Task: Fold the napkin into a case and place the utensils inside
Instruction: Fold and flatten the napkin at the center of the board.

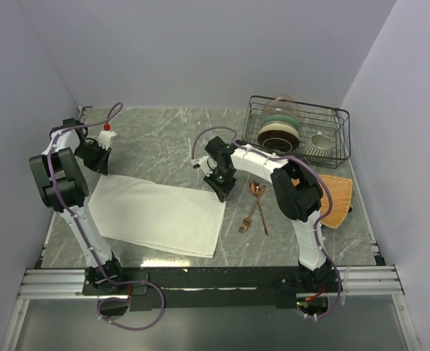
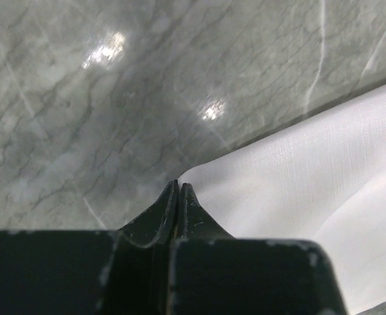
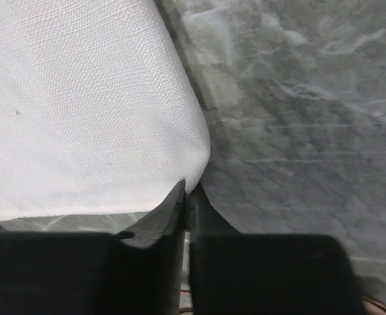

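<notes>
The cream-white napkin [image 1: 160,212] lies flat as a wide rectangle on the marble table, left of centre. My left gripper [image 1: 103,170] is at its far left corner, jaws shut on the cloth corner [image 2: 199,174]; the tips meet at the left gripper [image 2: 178,184]. At the far right corner, my right gripper [image 1: 224,194] is shut with the napkin [image 3: 94,111] pinched between the tips, seen at the right gripper [image 3: 188,187]. The copper spoon [image 1: 257,190] and fork [image 1: 249,218] lie crossed just right of the napkin. No case shape shows.
A black wire dish rack [image 1: 341,121] with plates and a cup stands at the back right. An orange woven mat [image 1: 338,199] lies at the right edge, under the right arm. A small white piece with a red tip is part of the left gripper.
</notes>
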`<state>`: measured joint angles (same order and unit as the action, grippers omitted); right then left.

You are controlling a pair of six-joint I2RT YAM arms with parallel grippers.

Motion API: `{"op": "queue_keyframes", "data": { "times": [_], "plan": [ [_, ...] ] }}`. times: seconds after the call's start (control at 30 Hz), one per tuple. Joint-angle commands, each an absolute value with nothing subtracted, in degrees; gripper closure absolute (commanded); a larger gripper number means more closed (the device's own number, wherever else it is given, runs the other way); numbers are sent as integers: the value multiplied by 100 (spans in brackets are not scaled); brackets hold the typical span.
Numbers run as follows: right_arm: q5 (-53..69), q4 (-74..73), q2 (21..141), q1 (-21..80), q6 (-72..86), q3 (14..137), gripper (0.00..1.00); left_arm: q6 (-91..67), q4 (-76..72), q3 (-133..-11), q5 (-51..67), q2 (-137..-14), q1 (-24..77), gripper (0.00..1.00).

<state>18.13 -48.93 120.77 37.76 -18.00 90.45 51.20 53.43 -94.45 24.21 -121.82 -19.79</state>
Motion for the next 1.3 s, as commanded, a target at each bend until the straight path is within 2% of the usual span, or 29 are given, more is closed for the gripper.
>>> {"op": "queue_keyframes", "data": {
  "times": [0.0, 0.17, 0.3, 0.37, 0.4, 0.43, 0.47, 0.5, 0.57, 0.6, 0.73, 0.83, 0.93, 1.1, 1.27],
  "plan": [
    [925, -4650, 11944, 3788, -1951, 9430, 100, 4985, 5441, -9676, 2628, -12243, -2206, 99],
    [73, -4527, 12181, 3508, -2179, 10247, 100, 4597, 5134, -9642, 2654, -12147, -2434, 99],
    [-96, -4509, 12462, 3437, -2504, 10740, 100, 4325, 4922, -9457, 2627, -12059, -2452, 99],
    [-44, -4535, 12594, 3463, -2645, 10959, 88, 4149, 4800, -9440, 2698, -12059, -2452, 99],
    [-18, -4640, 12630, 3472, -2672, 11056, 74, 3940, 4747, -9413, 2716, -12041, -2452, 97],
    [-18, -4754, 12665, 3480, -2654, 11352, 63, 3842, 4703, -9413, 2742, -12015, -2452, 90],
    [122, -4911, 12691, 3480, -2637, 11521, 53, 3763, 4667, -9396, 2751, -11919, -2452, 75],
    [306, -5244, 12648, 3463, -2611, 11644, 39, 3692, 4623, -9352, 2777, -11831, -2452, 68],
    [614, -5457, 12229, 3445, -2558, 11550, 30, 3648, 4562, -9256, 2961, -11446, -2531, 55],
    [955, -5536, 12025, 3454, -2549, 11366, 25, 3682, 4605, -9159, 3058, -11295, -2557, 53],
    [1659, -5669, 11041, 3489, -2567, 9919, 26, 4139, 5017, -8676, 3418, -10531, -2575, 52],
    [2142, -5853, 10636, 3542, -2296, 9171, 31, 4649, 5439, -8044, 3665, -9889, -2575, 52],
    [2285, -5416, 10144, 3612, -2058, 8240, 38, 4956, 5686, -7341, 3657, -9300, -2566, 52],
    [2092, -4695, 9949, 4025, -1908, 7534, 44, 5466, 6214, -6496, 3236, -8816, -2584, 53],
    [1793, -4132, 10238, 4377, -1872, 7374, 45, 5678, 6126, -5802, 2734, -8403, -2584, 53]
  ]
}}
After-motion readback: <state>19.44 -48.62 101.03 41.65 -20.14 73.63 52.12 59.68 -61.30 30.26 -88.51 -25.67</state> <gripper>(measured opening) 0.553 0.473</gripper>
